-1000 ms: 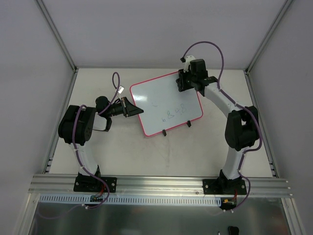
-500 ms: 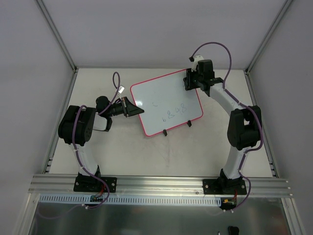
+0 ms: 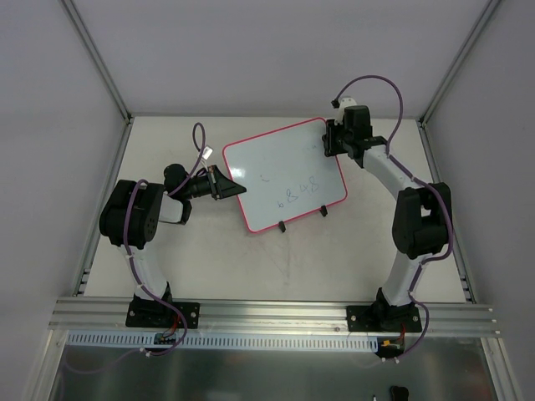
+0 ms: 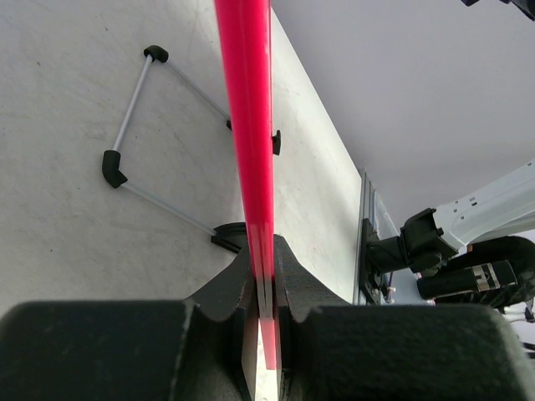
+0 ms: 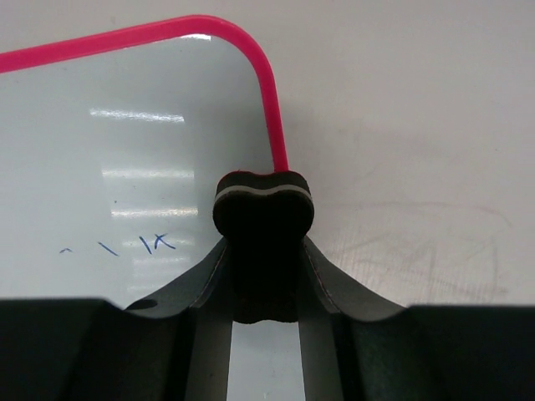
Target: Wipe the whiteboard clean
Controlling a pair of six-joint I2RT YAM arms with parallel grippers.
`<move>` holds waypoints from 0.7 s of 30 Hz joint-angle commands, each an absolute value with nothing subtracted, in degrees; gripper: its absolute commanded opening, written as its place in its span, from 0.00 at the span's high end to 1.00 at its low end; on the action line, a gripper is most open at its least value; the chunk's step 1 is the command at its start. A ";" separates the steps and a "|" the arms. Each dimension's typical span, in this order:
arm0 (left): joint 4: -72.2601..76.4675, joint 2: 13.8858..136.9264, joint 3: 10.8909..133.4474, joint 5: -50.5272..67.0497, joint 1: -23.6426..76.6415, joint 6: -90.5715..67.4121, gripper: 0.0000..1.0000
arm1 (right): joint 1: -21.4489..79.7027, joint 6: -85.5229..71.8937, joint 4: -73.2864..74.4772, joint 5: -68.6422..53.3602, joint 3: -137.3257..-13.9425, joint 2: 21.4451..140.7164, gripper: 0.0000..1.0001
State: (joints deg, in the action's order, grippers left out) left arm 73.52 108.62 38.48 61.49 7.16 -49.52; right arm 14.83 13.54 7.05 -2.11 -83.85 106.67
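1. The whiteboard (image 3: 282,180), glossy white with a pink-red frame and faint blue scribbles, sits askew at the middle of the table (image 3: 209,267).
2. The left gripper (image 3: 226,184) pinches its left edge. The right gripper (image 3: 333,140) clamps a black eraser (image 5: 262,205) at the board's right frame.
3. Only the left wrist view shows the wire stand (image 4: 134,117) beneath.

Whiteboard (image 3: 284,171): on the table (image 3: 209,259), centre, towards the far side.
Left gripper (image 3: 229,185): clamped on the board's left edge.
Right gripper (image 3: 332,140): at the far right corner, pinching the eraser (image 5: 263,213) over the right rim.
Clip feet (image 3: 282,225): along the near edge.
Writing (image 3: 299,194): near-right area.
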 commanded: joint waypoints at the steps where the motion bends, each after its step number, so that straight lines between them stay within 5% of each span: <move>1: 96.33 107.31 38.06 66.09 7.56 -43.86 1.00 | 13.62 13.80 11.16 1.85 -81.48 107.40 1.00; 21: 96.33 107.84 38.15 66.09 7.56 -43.77 1.00 | 33.47 11.60 11.51 3.17 -82.09 107.31 1.00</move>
State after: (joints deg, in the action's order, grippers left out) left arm 73.32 108.62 38.46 62.04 7.05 -49.50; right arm 28.05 13.50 7.81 7.05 -82.59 105.25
